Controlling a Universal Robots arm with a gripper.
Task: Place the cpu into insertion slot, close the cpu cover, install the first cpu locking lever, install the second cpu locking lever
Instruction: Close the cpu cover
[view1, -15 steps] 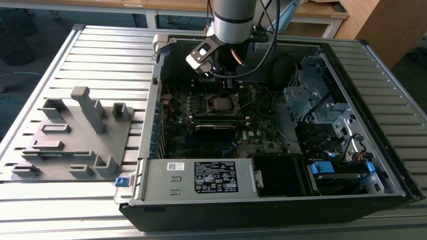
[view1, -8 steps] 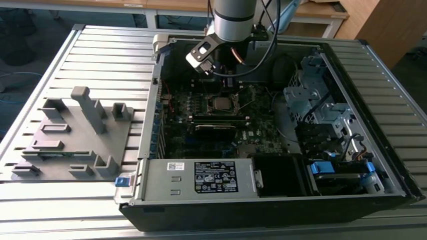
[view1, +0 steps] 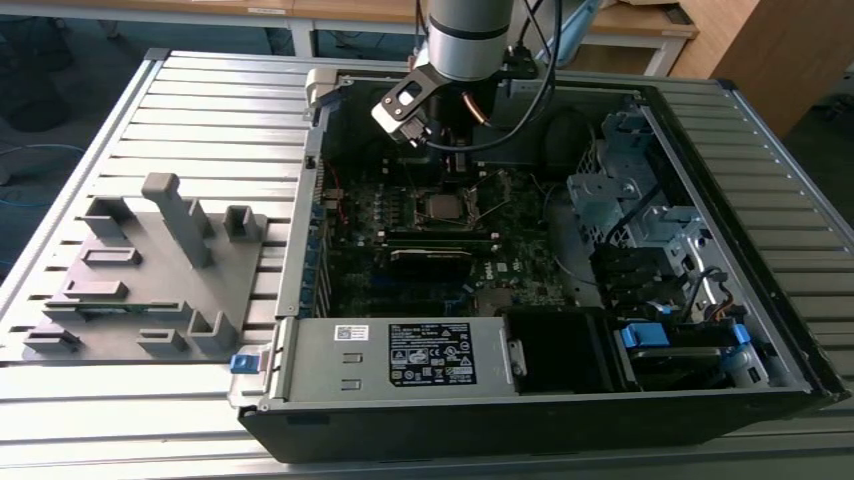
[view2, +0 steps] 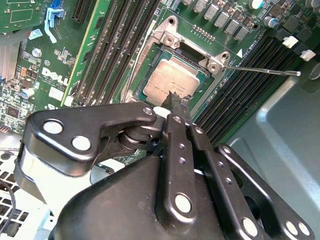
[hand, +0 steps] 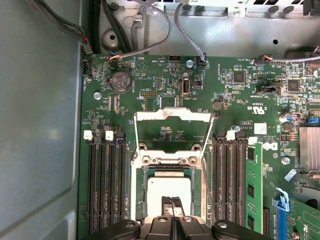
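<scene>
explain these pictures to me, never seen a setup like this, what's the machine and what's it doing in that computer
This is a robot arm reaching into an open computer case on a slatted metal table. The exterior view looks on from outside; both wrist views ride on the arm, looking down at the circuit board. A grey plastic stand sits at the exterior view's left. The gripper, fingers together, has its tips at the edge of the silver chip, which lies in its socket. The metal cover frame is flipped open.
</scene>
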